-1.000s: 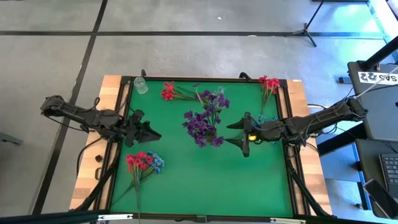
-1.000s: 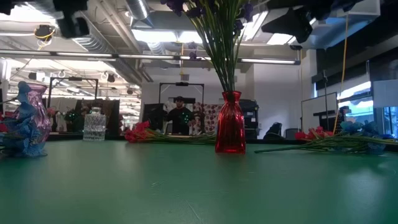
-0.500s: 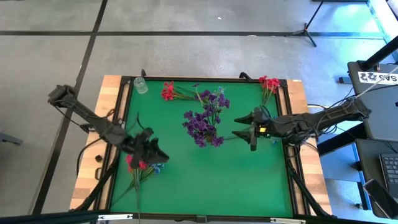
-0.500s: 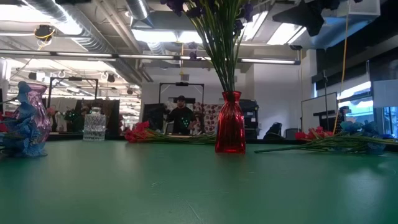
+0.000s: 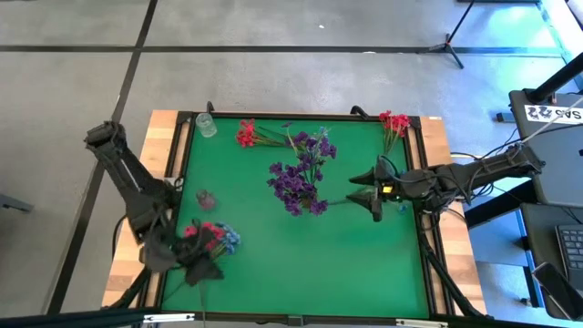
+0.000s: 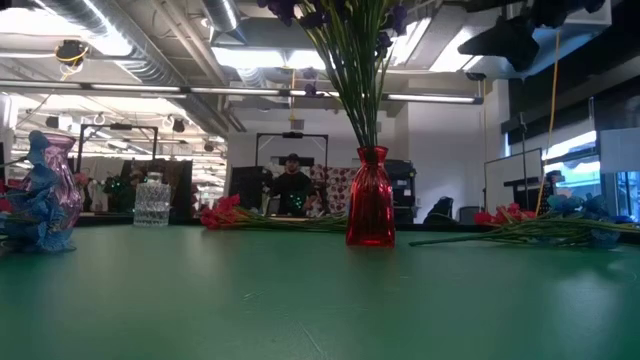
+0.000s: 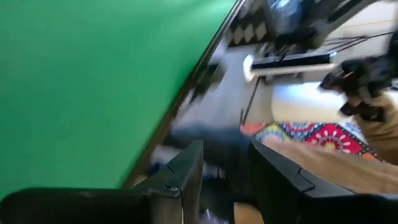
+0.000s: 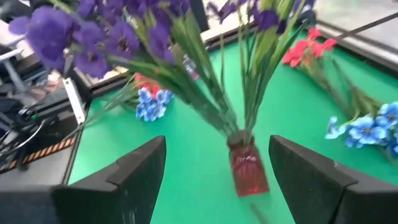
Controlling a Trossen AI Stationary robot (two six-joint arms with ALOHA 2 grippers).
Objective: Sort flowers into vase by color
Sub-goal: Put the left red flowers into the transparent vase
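Note:
Dark purple flowers [image 5: 301, 173] stand with their stems in a red vase [image 6: 370, 210] mid-table. My right gripper [image 5: 366, 193] hangs open to their right, facing the vase [image 8: 247, 169]. Red and light blue flowers [image 5: 211, 237] lie flat at the near left. My left gripper [image 5: 208, 271] hovers part open over their stems, nothing between its fingers [image 7: 186, 177]. A small pink vase [image 5: 205, 198] and a clear glass vase [image 5: 207, 125] stand along the left side. More red flowers [image 5: 246, 134] lie at the far edge. Others [image 5: 393, 123], with blue flowers [image 5: 401, 206], lie at the right.
A raised dark frame [image 5: 301, 116] borders the green mat. In the low view the pink vase [image 6: 55, 190] has blue blossoms against it. Bare mat [image 5: 319, 264] spans the near middle and right. A person [image 6: 291, 190] stands in the room behind the table.
My left arm has swung from the middle of the left side toward the table's near edge, turning as it went. It now hangs over the red and blue flowers' stems, and the pink vase has come into view. My right gripper has drawn slightly toward the right edge.

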